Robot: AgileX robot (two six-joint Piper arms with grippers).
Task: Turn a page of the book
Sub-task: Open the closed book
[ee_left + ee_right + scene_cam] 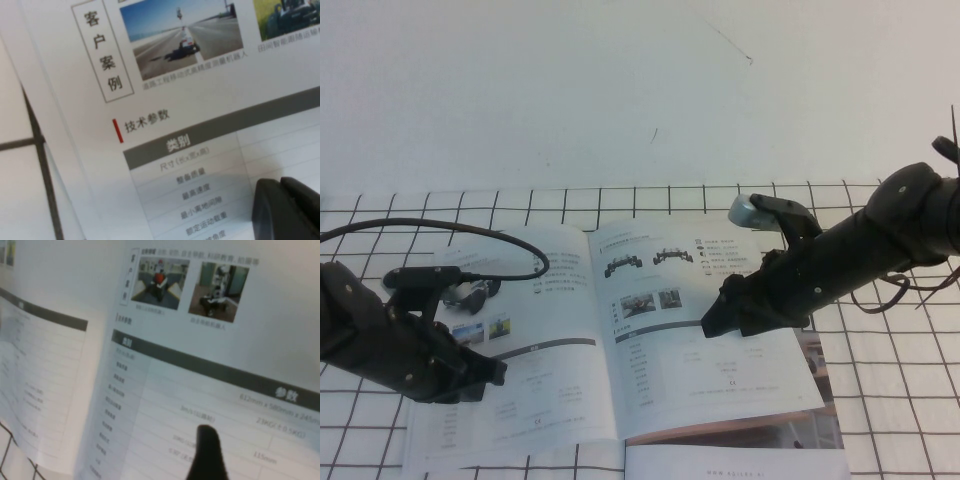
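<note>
The book (555,390) lies open on the gridded cloth. Its right-hand sheet is the page (705,385), with two black chassis at its top, two small photos and a grey-barred table (200,362). My right gripper (715,322) hovers low over the middle of that page. It is open, only one dark finger (207,452) shows in the right wrist view, and nothing is held. My left gripper (488,375) is shut, and its fingers (287,207) rest together on the left page (200,100) beside the table there.
A second booklet (817,372) with a room photo sticks out under the book's right edge. A white sheet (740,466) lies at the front. The left arm's black cable (470,226) loops over the left page. The checked cloth (900,400) covers the table.
</note>
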